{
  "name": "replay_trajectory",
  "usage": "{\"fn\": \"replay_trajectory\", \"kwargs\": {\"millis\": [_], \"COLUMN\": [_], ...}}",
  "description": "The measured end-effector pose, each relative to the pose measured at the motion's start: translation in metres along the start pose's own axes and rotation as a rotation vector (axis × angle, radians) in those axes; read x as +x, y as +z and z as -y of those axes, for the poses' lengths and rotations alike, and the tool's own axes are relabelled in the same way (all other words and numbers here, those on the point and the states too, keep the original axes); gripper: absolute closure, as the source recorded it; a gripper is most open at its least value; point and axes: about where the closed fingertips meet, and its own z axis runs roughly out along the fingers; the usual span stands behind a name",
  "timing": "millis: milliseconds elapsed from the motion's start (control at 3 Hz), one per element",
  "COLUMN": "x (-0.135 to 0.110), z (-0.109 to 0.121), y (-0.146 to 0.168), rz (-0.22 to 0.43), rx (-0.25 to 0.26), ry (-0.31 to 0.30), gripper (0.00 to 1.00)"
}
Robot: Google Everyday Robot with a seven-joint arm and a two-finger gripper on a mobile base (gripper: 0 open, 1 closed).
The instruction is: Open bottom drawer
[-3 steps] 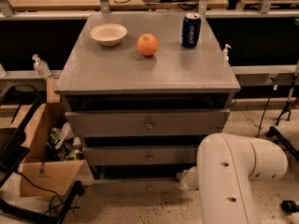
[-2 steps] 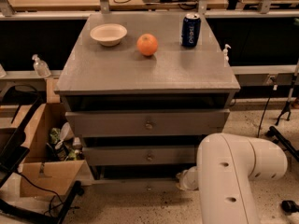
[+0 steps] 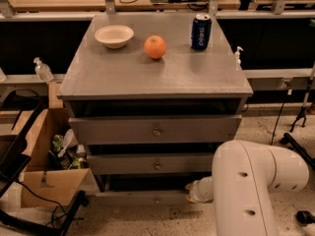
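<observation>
My arm had moved slightly since a second before; the things on the desk (image 3: 157,77) lay just as they had. My gripper (image 3: 190,191) sat low, at the right end of the bottom drawer (image 3: 133,197), touching its front; I could not tell whether it was open or closed, as the wrist hid it. I judged it was down there because the task's drawer was the lowest of the three, just above the floor, so the arm had to fold and reach in from the right side. The knob (image 3: 156,199) was at the centre of the front, left of my gripper and apart from it, but I already had hold of the drawer's right end and was pulling it out. The drawer's front faced out toward the camera; its long axis ran left to right, level with the floor, and it was sliding out toward the viewer. It looked partly open, under the middle drawer (image 3: 123,164) and the top drawer (image 3: 113,130). The bowl (image 3: 113,35), orange (image 3: 155,46) and can (image 3: 201,31) stood at the back of the desk, well away from my work. A cardboard box (image 3: 47,183) stood on the floor near the left side, which probably made the right side the freer approach.
</observation>
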Motion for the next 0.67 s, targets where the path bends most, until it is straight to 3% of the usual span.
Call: {"fn": "replay_trajectory", "kwargs": {"millis": [333,667], "x": [0.0059,0.0058], "z": [-0.0318,-0.0302], "y": [0.0001,0.0005], "rz": [0.014,0.014], "rx": [-0.046,-0.046], "ry": [0.036,0.036], "gripper": [1.0,1.0]}}
